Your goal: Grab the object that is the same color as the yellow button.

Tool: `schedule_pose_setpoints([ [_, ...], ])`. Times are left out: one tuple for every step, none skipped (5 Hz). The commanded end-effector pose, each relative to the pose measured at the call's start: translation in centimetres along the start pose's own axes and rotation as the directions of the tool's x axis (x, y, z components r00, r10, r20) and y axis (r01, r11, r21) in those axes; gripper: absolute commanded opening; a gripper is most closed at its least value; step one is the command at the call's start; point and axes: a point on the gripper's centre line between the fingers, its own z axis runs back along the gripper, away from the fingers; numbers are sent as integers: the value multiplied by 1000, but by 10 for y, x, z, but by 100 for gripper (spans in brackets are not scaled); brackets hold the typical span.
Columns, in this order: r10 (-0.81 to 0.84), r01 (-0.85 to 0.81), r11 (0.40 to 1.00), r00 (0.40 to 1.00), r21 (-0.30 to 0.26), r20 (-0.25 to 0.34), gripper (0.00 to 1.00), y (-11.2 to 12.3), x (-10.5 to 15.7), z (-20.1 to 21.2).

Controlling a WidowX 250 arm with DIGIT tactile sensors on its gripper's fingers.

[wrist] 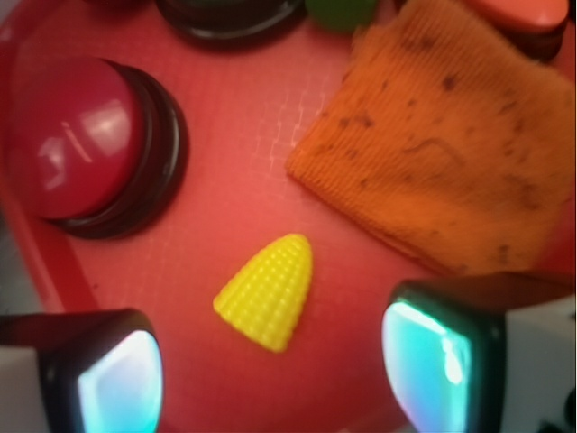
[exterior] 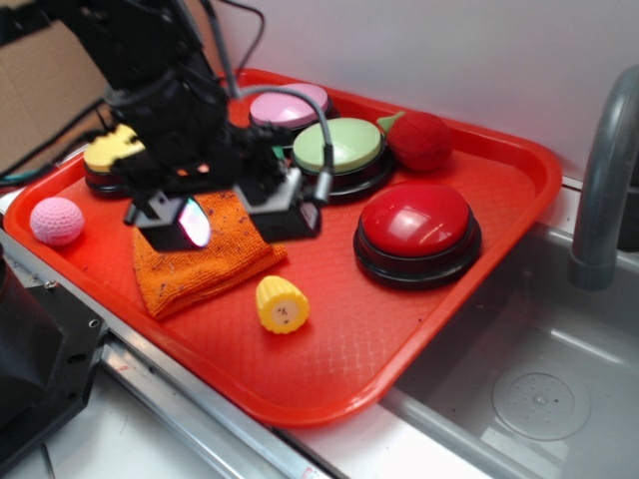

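The object, a small yellow corn-cob stub (exterior: 283, 304), lies on the red tray (exterior: 399, 339) just in front of the orange cloth. In the wrist view the corn stub (wrist: 268, 290) lies on its side slightly ahead of the gap between my two fingertips. My gripper (exterior: 235, 222) hovers open over the cloth, behind and left of the corn, with nothing between its pads (wrist: 446, 356). The yellow button (exterior: 106, 152) sits at the tray's far left, partly hidden by the arm.
An orange cloth (exterior: 200, 264) lies under the gripper. A red button (exterior: 417, 230), green button (exterior: 339, 148), pink button (exterior: 290, 104), red crocheted fruit (exterior: 420, 140) and pink ball (exterior: 57, 220) share the tray. A sink (exterior: 539, 399) and faucet (exterior: 604, 180) stand at the right.
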Motion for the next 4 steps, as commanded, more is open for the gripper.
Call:
schedule_pose_setpoints([
  [151,-151,989,988,-9,44,100,-3,4,-23],
  [138,-137,990,990,-5,31,100,-7,1,-34],
  [141,-141,990,990,-2,30,100,-7,-1,-42],
  [136,-136,991,990,-6,46,100,-10,-1,-46],
])
